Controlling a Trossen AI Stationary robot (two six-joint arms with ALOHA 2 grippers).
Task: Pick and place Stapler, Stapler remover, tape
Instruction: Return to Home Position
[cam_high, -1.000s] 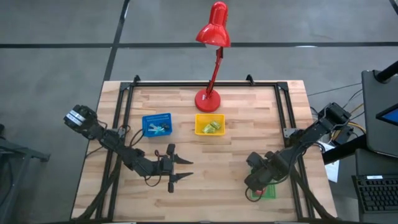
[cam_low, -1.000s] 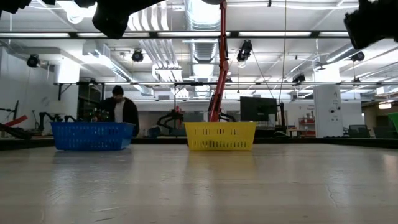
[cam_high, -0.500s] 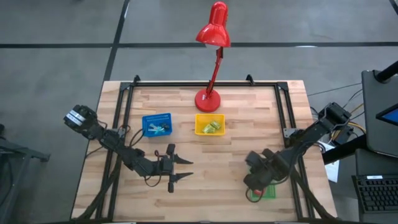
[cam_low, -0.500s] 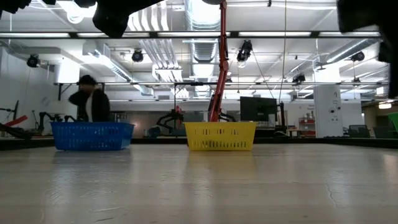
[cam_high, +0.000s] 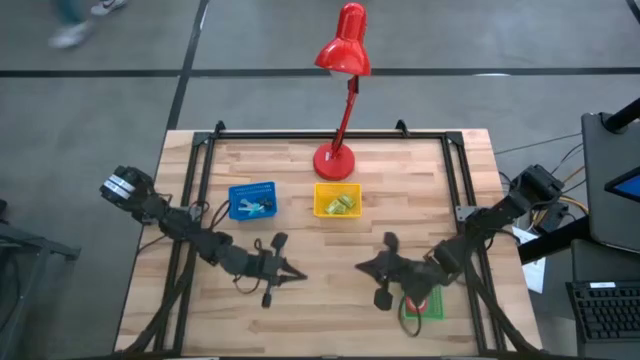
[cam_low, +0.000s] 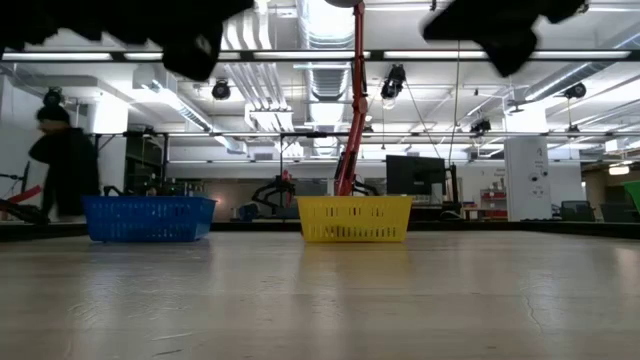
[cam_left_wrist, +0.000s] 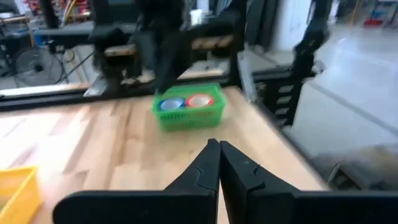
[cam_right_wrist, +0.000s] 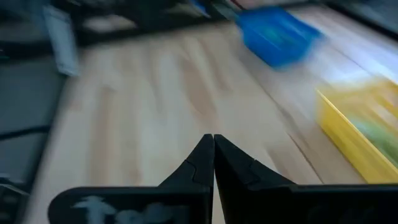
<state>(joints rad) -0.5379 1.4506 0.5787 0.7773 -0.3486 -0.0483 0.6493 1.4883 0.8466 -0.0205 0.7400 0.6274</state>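
Observation:
The green bin (cam_left_wrist: 188, 111) near the table's right front holds a blue tape roll (cam_left_wrist: 171, 104) and a red tape roll (cam_left_wrist: 199, 100). In the high view the right arm partly covers this bin (cam_high: 430, 306). Small things lie in the blue bin (cam_high: 252, 200) and the yellow bin (cam_high: 337, 201); I cannot tell which is the stapler or the stapler remover. My left gripper (cam_high: 298, 274) is shut and bare over the table's near middle, pointing right. My right gripper (cam_high: 361, 266) is shut and bare, pointing left at it. Both shut tips show in the wrist views (cam_left_wrist: 218, 147) (cam_right_wrist: 213, 140).
A red desk lamp (cam_high: 338, 158) stands on its base at the far middle, behind the yellow bin (cam_low: 354, 218). A black frame (cam_high: 330, 134) runs along the table's far edge and sides. Bare wood lies between the two grippers. A person (cam_low: 62, 165) moves in the room behind.
My left gripper has shut on nothing and shifted slightly toward the near edge. My right gripper, shut, has swung away from above the green bin toward the table's middle and turned level, now pointing left. The person behind has walked leftward.

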